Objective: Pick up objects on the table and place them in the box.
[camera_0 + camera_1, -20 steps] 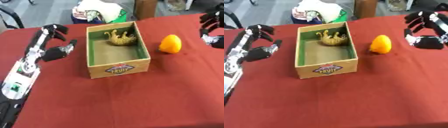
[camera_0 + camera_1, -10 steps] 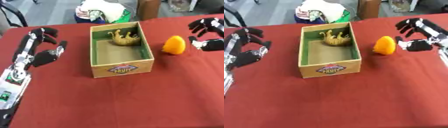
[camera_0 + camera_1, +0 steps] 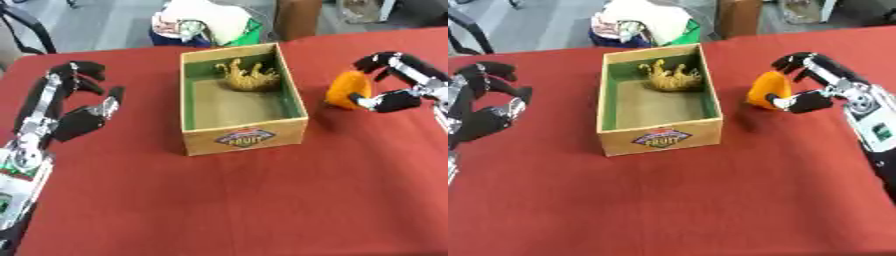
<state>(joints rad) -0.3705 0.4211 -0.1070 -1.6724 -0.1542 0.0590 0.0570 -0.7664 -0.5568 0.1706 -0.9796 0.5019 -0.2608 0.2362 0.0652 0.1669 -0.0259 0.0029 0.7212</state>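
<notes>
Fingers of right robot hand [image 3: 815,85] curl around orange fruit [image 3: 765,90] beside box [image 3: 658,137].

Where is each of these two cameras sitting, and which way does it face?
Left eye view: in the head, looking down at the red table and box; both arms show.
Right eye view: beside it, same downward look; right hand with fingers around the orange object, left hand at the left edge.
Shared: box, yellow toy, orange object.

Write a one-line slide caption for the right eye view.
Right hand grasps the orange fruit beside the box, which holds a yellow toy animal.
</notes>
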